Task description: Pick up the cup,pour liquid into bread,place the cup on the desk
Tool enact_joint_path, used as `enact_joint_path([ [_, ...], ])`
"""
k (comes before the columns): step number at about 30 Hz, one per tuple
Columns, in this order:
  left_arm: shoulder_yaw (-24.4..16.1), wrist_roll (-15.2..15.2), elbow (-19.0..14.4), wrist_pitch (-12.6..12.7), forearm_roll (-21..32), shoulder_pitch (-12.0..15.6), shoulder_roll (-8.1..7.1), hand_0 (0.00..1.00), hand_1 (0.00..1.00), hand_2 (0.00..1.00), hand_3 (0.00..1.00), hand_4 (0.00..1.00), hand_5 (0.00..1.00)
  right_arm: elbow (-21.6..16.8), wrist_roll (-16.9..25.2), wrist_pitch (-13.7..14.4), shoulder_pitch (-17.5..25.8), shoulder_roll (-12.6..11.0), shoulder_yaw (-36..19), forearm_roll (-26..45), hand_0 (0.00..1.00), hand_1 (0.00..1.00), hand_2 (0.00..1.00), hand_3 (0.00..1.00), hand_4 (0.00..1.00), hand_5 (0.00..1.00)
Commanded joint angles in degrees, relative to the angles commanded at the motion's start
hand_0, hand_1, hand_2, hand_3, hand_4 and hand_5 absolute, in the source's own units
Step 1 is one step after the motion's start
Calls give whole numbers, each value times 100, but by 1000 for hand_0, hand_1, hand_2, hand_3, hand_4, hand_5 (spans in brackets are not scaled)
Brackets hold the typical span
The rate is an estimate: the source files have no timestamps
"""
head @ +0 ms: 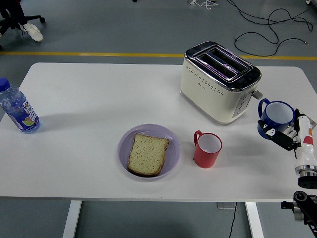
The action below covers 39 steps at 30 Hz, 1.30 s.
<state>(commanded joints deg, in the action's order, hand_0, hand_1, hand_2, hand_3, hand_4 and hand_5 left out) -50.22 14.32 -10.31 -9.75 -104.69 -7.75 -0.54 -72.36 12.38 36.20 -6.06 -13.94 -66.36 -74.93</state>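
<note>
Head view: a blue cup (276, 118) is gripped by the right hand (290, 136), its fingers (278, 138) closed round it, low at the frame's right edge, far from the bread (147, 154), ready to be set on the tabletop (99, 99).

On the table (89, 94), a bottle (17, 110) stands at the far left edge. A plate (149, 151) sits near the front centre, with bread (147, 154) on it. A mug (207, 149) stands just right of the plate. The toaster (219, 80) is behind the mug, toward the right. A cup (275, 118) is at the right edge, right of the toaster, in the right hand (286, 135).
</note>
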Motion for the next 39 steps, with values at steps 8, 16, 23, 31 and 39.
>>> enact_joint_path([
  [8, 8, -4, 0, -1, -30, -3, 1, 648, 686, 705, 590, 298, 896, 403, 169, -35, 32, 105, 25, 73, 395, 396, 519, 548, 563, 2],
  [16, 8, -6, 0, -4, -31, -10, -2, 648, 686, 705, 589, 296, 892, 622, 480, -138, 47, 217, 54, 387, 395, 397, 520, 549, 562, 2],
  [23, 11, -7, 0, -6, -45, -13, -1, 649, 686, 705, 589, 297, 893, 844, 711, -256, 42, 329, 80, 476, 410, 408, 528, 551, 557, 2],
  [31, 5, -9, 0, 0, -54, -14, 1, 648, 686, 705, 589, 299, 894, 1015, 810, -360, 120, 395, 63, 463, 418, 413, 534, 552, 559, 2],
  [39, 5, -17, 0, -7, -85, -12, 3, 648, 686, 705, 589, 300, 894, 1203, 922, -475, 147, 448, 68, 423, 420, 416, 542, 553, 560, 2],
])
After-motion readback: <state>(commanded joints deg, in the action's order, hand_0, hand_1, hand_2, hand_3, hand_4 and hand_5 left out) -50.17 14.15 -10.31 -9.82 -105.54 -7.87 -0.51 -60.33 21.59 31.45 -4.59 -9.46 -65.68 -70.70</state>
